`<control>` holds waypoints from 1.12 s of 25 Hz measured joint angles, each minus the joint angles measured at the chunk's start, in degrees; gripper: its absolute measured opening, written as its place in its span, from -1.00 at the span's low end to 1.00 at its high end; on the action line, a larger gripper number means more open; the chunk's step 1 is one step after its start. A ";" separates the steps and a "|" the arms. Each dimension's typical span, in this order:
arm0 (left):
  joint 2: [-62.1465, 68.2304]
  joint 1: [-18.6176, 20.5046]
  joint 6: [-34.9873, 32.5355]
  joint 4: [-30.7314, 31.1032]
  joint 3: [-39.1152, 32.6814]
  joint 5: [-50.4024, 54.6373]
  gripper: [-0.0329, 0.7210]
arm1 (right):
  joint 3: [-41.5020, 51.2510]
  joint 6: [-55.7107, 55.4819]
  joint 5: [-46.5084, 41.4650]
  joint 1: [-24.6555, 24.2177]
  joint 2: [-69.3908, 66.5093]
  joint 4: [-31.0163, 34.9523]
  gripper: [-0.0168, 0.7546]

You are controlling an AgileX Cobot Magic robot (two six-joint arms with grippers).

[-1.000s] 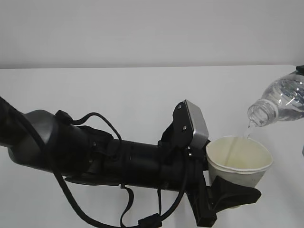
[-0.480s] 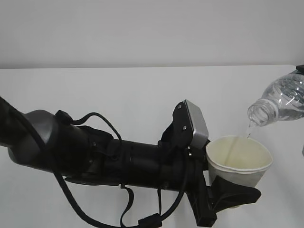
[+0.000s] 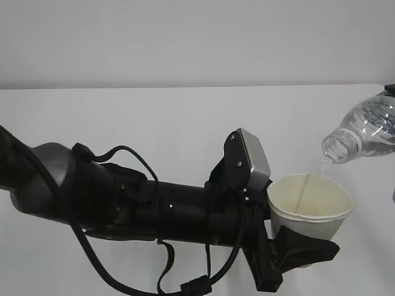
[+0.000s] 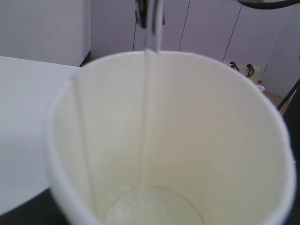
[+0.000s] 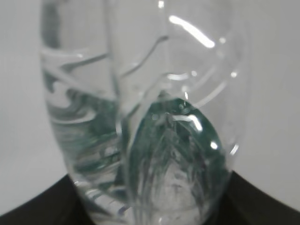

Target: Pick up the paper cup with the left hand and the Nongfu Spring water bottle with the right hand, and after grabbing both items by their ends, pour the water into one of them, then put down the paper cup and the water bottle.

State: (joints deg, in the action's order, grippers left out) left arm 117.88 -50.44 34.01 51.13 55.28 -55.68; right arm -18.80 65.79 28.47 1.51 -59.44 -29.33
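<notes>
My left gripper (image 3: 303,251) is shut on the lower part of the white paper cup (image 3: 311,206), holding it upright above the table. The cup's cream inside (image 4: 197,136) fills the left wrist view, with a little water at its bottom. The clear Nongfu Spring water bottle (image 3: 365,131) hangs tilted at the right edge, mouth down-left over the cup's far rim. A thin stream of water (image 3: 321,168) falls from it into the cup. The right wrist view shows the bottle (image 5: 154,117) up close, with black fingers (image 5: 33,213) on both sides of its end, shut on it.
The white table (image 3: 154,117) runs back to a pale wall. My left arm (image 3: 123,200) with its cables and grey wrist module (image 3: 254,159) lies across the lower left. Grey wall panels (image 4: 215,28) show beyond the cup.
Both arms hold still. The thin stream keeps running from the bottle into the cup.
</notes>
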 joint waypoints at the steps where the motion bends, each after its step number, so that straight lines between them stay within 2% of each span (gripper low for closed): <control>1: 0.00 0.00 0.00 -0.12 0.00 0.00 0.29 | 0.00 0.00 0.00 0.00 0.00 0.00 0.13; 28: 0.00 0.00 0.00 -1.22 0.00 0.00 0.29 | 0.00 1.73 0.43 0.00 0.00 -0.52 0.14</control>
State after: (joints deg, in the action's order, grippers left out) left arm 117.88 -50.44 34.01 49.91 55.28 -55.68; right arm -18.80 67.52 28.91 1.51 -59.44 -29.84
